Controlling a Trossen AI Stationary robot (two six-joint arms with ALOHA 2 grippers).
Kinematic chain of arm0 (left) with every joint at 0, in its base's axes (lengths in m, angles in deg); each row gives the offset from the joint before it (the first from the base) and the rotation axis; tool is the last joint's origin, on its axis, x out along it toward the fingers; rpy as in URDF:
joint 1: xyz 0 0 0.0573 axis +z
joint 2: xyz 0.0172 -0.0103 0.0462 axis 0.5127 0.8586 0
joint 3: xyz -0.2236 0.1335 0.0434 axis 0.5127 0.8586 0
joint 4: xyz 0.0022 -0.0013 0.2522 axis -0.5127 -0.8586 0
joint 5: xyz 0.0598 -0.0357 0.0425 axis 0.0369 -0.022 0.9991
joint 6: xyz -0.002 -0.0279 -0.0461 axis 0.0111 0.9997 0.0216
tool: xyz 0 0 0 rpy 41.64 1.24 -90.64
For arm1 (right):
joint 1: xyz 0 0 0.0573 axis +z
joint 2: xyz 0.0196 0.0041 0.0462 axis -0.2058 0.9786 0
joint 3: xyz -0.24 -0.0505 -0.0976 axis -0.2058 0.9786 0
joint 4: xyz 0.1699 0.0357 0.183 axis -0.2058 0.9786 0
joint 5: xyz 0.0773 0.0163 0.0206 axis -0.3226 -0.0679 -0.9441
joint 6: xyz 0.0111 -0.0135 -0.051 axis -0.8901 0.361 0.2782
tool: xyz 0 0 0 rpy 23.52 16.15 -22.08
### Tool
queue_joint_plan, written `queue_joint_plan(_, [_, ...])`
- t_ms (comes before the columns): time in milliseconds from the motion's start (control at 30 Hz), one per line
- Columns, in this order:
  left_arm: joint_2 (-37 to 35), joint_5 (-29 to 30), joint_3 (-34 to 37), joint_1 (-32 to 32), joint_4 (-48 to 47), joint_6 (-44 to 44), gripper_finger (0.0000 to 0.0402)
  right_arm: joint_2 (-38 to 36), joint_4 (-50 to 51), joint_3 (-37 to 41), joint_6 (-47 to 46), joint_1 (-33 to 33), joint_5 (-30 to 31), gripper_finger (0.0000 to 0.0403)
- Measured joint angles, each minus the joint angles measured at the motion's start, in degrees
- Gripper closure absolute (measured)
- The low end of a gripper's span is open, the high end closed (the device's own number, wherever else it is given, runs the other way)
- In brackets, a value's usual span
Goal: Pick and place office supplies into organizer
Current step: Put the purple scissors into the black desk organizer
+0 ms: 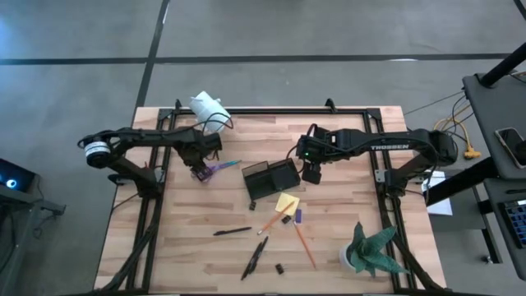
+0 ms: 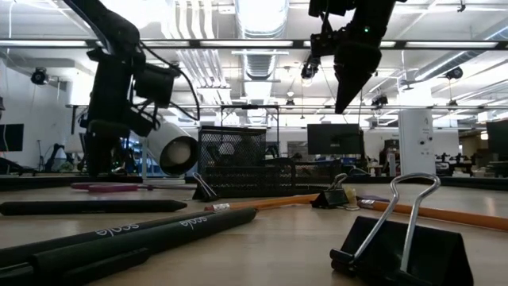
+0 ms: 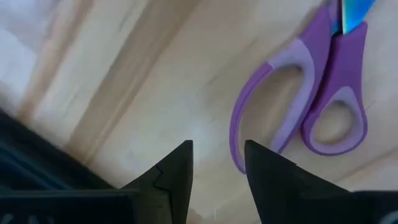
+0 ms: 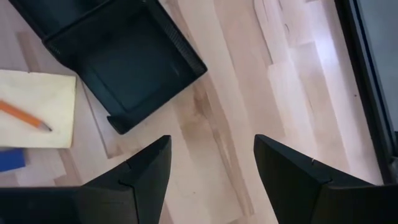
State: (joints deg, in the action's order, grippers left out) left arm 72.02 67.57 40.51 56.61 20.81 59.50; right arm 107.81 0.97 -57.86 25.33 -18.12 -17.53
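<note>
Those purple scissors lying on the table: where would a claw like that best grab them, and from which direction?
Probably from straight above, pinching across the two handles where they lie side by side. The scissors lie flat on the wood, so nothing can slip underneath. The left gripper sits right beside the handle loops, its fingers apart and empty. The right gripper waits open next to the organizer.

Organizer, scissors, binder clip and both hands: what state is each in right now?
Dark rectangular two-compartment organizer: empty, upright.
Purple-handled scissors: lying flat, ungrasped.
Black metal binder clip: closed, handles up.
Left hand: open, beside the scissors.
Right hand: open, empty, beside the organizer.
</note>
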Motion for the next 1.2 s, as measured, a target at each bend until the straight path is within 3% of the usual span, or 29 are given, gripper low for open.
queue_joint_plan(267, [0.07,-1.73,0.29,-0.08,4.39,-3.14,0.0281,-0.02,-0.02,0.02,-0.93,0.0,0.04,0.0181])
queue_joint_plan(900, [-0.23,-4.78,6.71,-0.81,7.94,-1.5,0.0286,-0.11,-0.67,0.02,-1.08,-0.09,1.88,0.0181])
queue_joint_plan(1200, [-0.23,-5.73,7.54,-1.21,9.27,-2.05,0.0383,-0.11,-0.92,0.04,-1.26,-0.07,1.84,0.0181])
